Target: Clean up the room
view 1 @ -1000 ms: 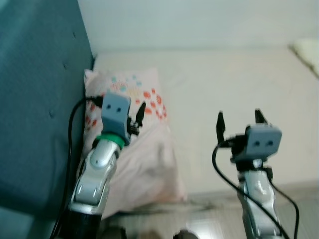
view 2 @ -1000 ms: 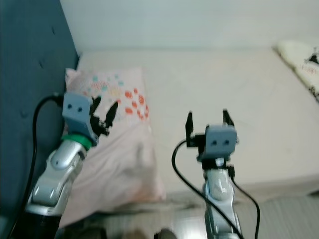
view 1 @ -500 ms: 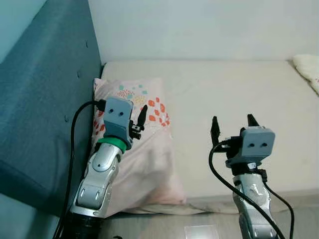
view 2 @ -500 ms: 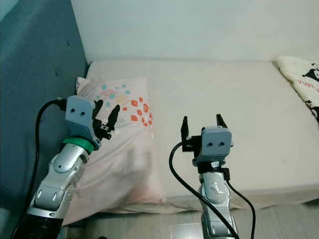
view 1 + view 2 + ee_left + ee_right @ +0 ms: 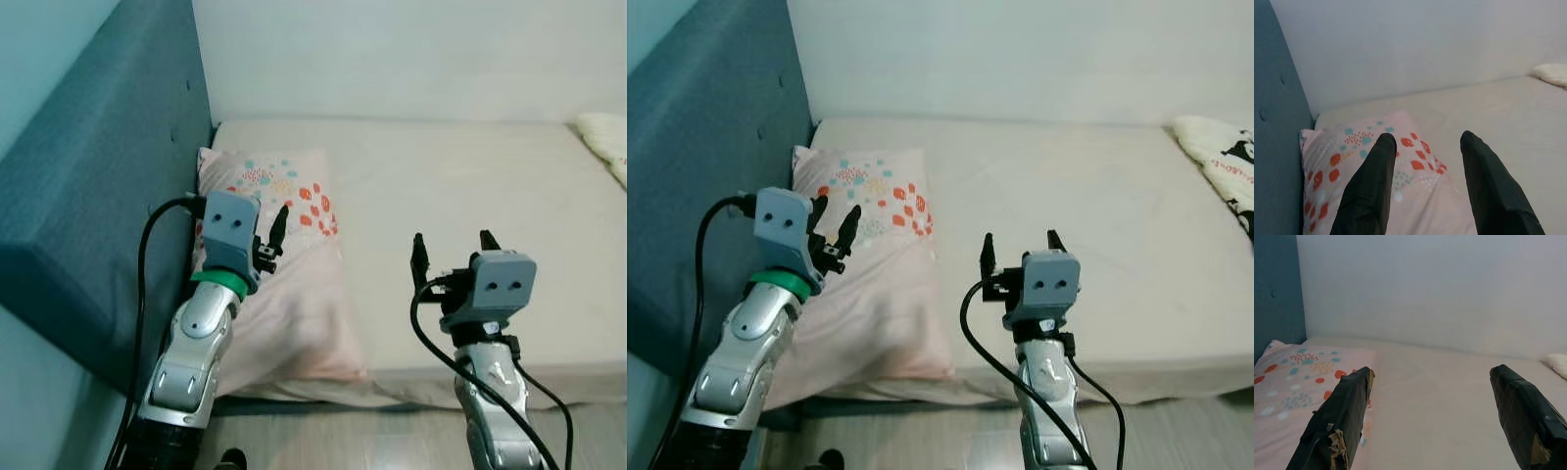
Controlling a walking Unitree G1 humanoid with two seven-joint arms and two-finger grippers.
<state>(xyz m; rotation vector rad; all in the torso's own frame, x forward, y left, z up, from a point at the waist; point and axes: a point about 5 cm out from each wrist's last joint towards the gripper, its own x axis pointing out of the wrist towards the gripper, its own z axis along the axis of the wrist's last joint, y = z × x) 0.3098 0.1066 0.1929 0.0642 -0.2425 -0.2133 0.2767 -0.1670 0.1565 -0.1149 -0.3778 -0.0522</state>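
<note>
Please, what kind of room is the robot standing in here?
Most likely a bedroom. A bed with a bare mattress stands against a white wall, a pink patterned pillow lies at its head, and a blue padded headboard is beside the pillow.

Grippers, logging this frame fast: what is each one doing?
Left gripper: open, holding nothing, above the pillow.
Right gripper: open, holding nothing.

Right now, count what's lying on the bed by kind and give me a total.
Pink patterned pillow: 1
White printed fabric item at the bed's far right edge: 1
Total: 2
</note>
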